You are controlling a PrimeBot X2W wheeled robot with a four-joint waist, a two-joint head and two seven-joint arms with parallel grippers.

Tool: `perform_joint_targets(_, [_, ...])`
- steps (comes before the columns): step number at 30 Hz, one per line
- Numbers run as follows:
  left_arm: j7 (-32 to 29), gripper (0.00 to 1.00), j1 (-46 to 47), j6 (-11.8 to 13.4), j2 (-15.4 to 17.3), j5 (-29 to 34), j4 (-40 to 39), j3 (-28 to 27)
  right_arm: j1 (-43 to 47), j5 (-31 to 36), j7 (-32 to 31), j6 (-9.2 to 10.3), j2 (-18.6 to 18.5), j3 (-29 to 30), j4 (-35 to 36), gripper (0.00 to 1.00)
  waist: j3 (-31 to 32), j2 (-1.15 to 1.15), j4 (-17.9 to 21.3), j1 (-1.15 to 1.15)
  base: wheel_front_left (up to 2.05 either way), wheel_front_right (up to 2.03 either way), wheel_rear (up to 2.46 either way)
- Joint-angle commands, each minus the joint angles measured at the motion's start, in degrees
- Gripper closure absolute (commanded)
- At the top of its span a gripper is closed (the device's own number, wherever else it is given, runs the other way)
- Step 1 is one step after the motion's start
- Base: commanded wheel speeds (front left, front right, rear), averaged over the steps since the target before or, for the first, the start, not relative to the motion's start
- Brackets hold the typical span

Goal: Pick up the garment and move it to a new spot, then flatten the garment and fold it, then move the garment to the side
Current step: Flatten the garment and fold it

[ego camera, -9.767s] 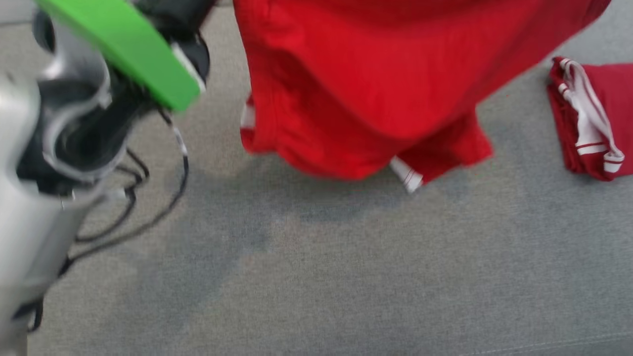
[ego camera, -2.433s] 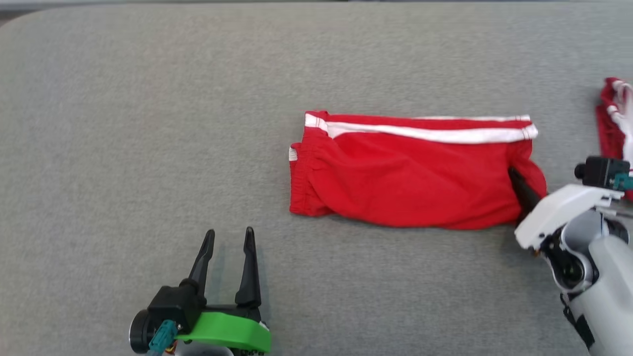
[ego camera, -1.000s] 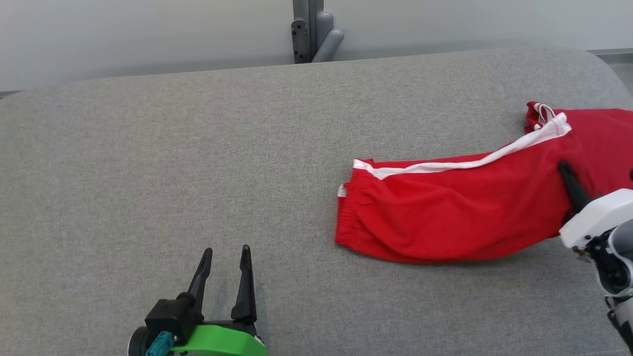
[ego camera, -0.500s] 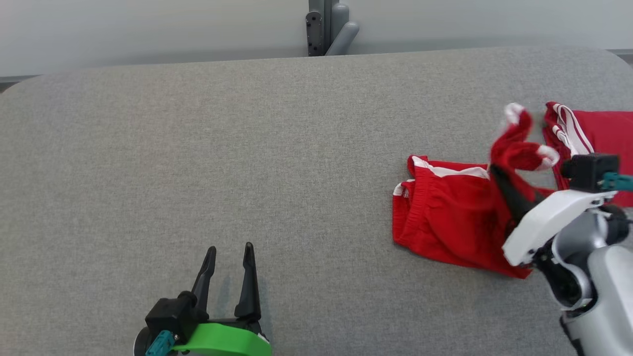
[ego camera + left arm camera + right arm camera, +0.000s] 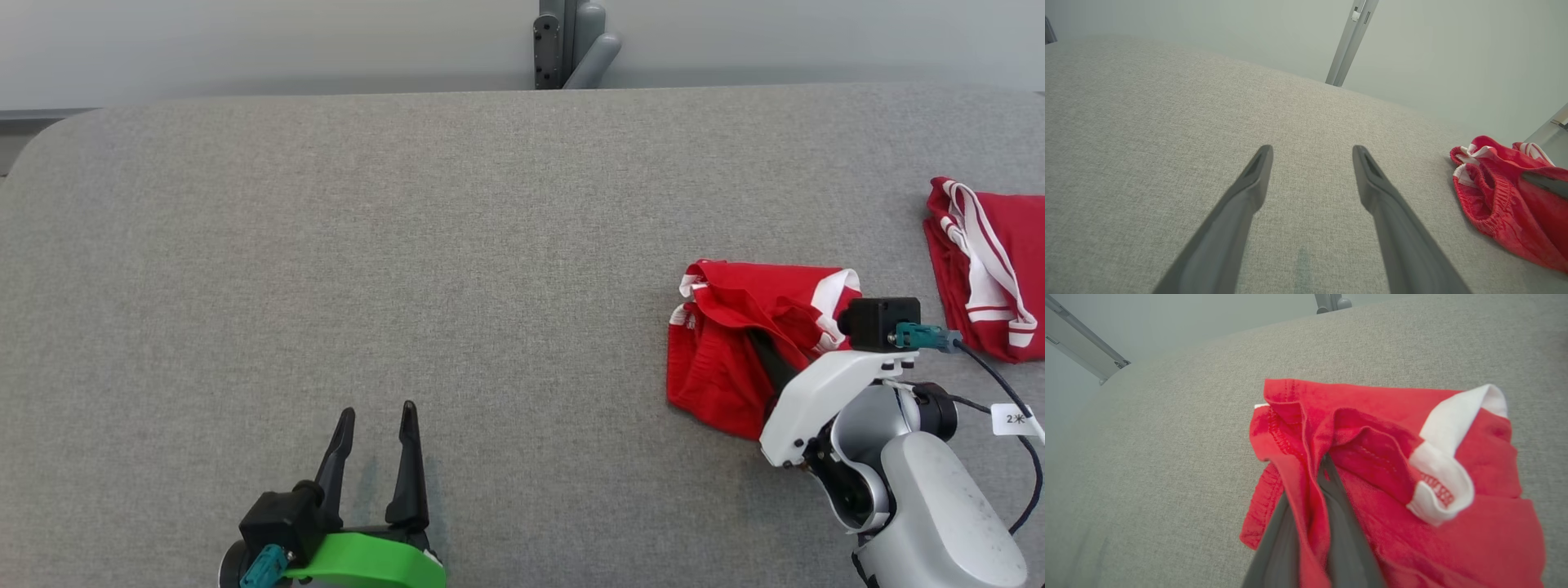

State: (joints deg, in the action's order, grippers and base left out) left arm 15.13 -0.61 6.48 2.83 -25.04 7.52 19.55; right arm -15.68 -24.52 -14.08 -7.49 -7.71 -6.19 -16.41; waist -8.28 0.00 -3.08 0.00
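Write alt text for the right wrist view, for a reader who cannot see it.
The right gripper, its two dark fingers shut, pinches a fold of a red garment with white trim, which lies bunched on a grey fabric surface. A metal post stands beyond the surface's far edge.

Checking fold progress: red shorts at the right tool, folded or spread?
Folded over, untidily: red shorts lie doubled, white-trimmed hem on top, fabric pinched in the right tool.

red garment [image 5: 712, 382] with white stripes, grey woven surface [image 5: 408, 245]
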Motion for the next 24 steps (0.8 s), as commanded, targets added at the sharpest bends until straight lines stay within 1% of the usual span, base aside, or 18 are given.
perform_joint_targets(1, [-0.02,0.0,0.27,-0.17,0.15,0.31,0.01,-0.21,-0.62,0.17,0.39,0.01,0.1,0.14,-0.32,1.0,0.0,0.0,0.06,0.0,0.0,0.0,0.0])
perform_joint_targets(9, [-0.02,0.0,0.69,-0.5,0.15,0.21,0.71,0.46,-3.81,1.77,2.97,0.01,3.04,-1.21,-5.96,1.0,0.3,0.0,0.96,0.0,0.0,0.0,0.0])
perform_joint_targets(10, [-0.02,0.0,0.76,-0.49,0.15,0.18,0.82,0.55,-4.13,1.74,3.24,0.01,3.29,-1.57,-6.48,0.93,0.37,0.0,1.03,0.0,0.0,0.0,0.0])
perform_joint_targets(11, [-0.02,0.0,0.8,-0.49,0.15,0.18,0.9,0.65,-4.46,1.69,3.55,0.01,3.5,-2.12,-6.86,0.71,0.46,0.0,1.08,0.0,0.0,0.0,0.0])
perform_joint_targets(12, [-0.02,0.0,0.79,-0.5,0.15,0.16,0.96,0.71,-4.7,1.55,4.02,0.01,3.7,-2.67,-7.01,0.4,0.56,0.0,1.13,0.0,0.0,0.0,0.0])
perform_joint_targets(13, [-0.02,0.0,0.7,-0.57,0.15,0.16,1.03,0.69,-4.75,1.37,4.3,0.01,3.84,-3.13,-7.17,0.0,0.72,0.0,1.18,0.0,0.0,0.0,0.0])
perform_joint_targets(15, [-0.02,0.0,0.24,-0.66,0.16,0.21,1.13,0.55,-4.37,0.94,4.73,0.01,4.06,-4.21,-6.79,0.0,1.12,0.0,1.26,0.0,0.0,0.0,0.0])
perform_joint_targets(18, [-0.02,0.0,-0.87,-0.65,0.16,0.26,1.22,0.09,-2.91,0.01,5.87,0.01,3.54,-5.7,-4.29,0.0,1.98,0.0,1.5,0.0,0.0,0.0,0.0])
perform_joint_targets(21, [-0.02,0.0,-2.06,-0.35,0.16,-0.1,1.08,-0.44,-0.81,-1.69,6.77,0.01,1.84,-7.0,0.33,0.0,3.15,0.0,1.87,0.0,0.0,0.0,0.0])
perform_joint_targets(24, [-0.02,0.0,-3.03,-0.11,0.16,-0.42,0.76,-0.93,2.78,-3.05,7.63,0.01,0.03,-5.98,5.43,0.0,4.42,0.0,2.1,0.0,0.0,0.0,0.0])
